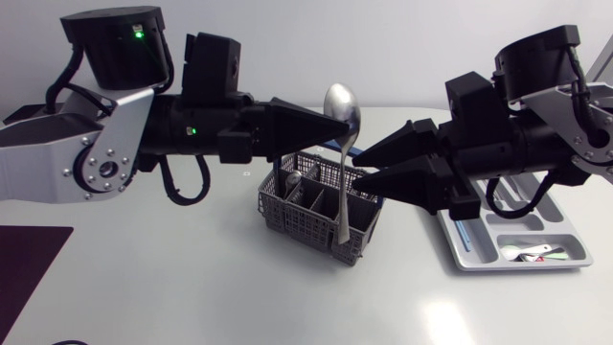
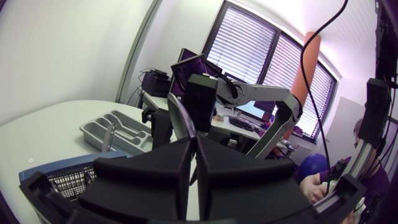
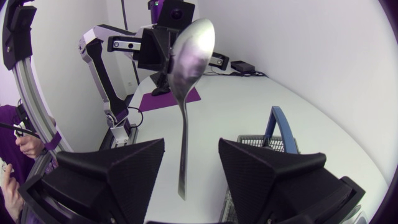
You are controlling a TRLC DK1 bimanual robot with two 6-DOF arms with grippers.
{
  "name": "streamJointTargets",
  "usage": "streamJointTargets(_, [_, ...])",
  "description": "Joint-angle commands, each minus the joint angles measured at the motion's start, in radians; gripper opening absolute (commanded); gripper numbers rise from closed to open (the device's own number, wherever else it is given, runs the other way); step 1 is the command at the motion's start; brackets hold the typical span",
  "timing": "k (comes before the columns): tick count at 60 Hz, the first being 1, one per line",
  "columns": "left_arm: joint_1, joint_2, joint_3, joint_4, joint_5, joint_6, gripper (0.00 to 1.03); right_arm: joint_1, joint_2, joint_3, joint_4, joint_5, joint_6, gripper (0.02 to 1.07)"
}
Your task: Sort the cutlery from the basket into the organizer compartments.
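1. Fingers (image 1: 306, 123) of the left gripper (image 1: 348, 135) are clamped on the spoon's bowl. The spoon hangs upright, bowl up, with its handle tip down over the basket (image 1: 306, 226).
2. Fingers (image 3: 112, 174) of the right gripper (image 1: 359, 170) stand wide. The spoon's handle passes between them, touching neither (the right wrist view makes this plain).
3. In the basket, another silver piece (image 1: 292, 179) shows in a rear cell.
4. The organizer (image 1: 560, 230) holds small pale pieces (image 1: 527, 252) in its near end compartment and a slim blue piece (image 1: 463, 235) in a long slot. The right arm hides part of it.
5. A purple mat (image 1: 29, 268) lies at the table's left, well apart.
6. Only the left wrist view shows the organizer's (image 2: 99, 134) far compartments, though their contents are too small to tell.
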Motion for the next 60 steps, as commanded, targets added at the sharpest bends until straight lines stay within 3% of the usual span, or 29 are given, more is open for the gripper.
streamJointTargets(1, [-0.007, 0.018, 0.037, 0.030, 0.031, -0.067, 0.03, 0.007, 0.017, 0.035, -0.013, -0.005, 0.006, 0.64])
streamJointTargets(21, [-0.019, 0.024, 0.044, 0.039, 0.050, -0.079, 0.03, 0.053, 0.015, 0.041, -0.025, -0.001, 0.017, 0.63])
streamJointTargets(35, [-0.027, 0.027, 0.047, 0.044, 0.054, -0.080, 0.03, 0.057, 0.026, 0.044, -0.026, 0.001, 0.025, 0.16])
streamJointTargets(43, [-0.019, 0.030, 0.049, 0.047, 0.056, -0.080, 0.03, 0.059, 0.024, 0.047, -0.054, 0.001, 0.022, 0.08])
streamJointTargets(52, [-0.010, 0.029, 0.047, 0.048, 0.056, -0.080, 0.04, 0.065, 0.014, 0.038, -0.095, 0.007, -0.009, 0.07])
streamJointTargets(54, [-0.008, 0.029, 0.047, 0.052, 0.056, -0.080, 0.08, 0.066, 0.010, 0.035, -0.097, 0.018, -0.009, 0.08])
streamJointTargets(58, [-0.005, 0.027, 0.049, 0.055, 0.056, -0.080, 0.29, 0.068, 0.001, 0.029, -0.108, 0.030, -0.011, 0.08])
streamJointTargets(60, [-0.002, 0.026, 0.052, 0.053, 0.056, -0.082, 0.33, 0.066, -0.005, 0.026, -0.111, 0.035, -0.011, 0.08])
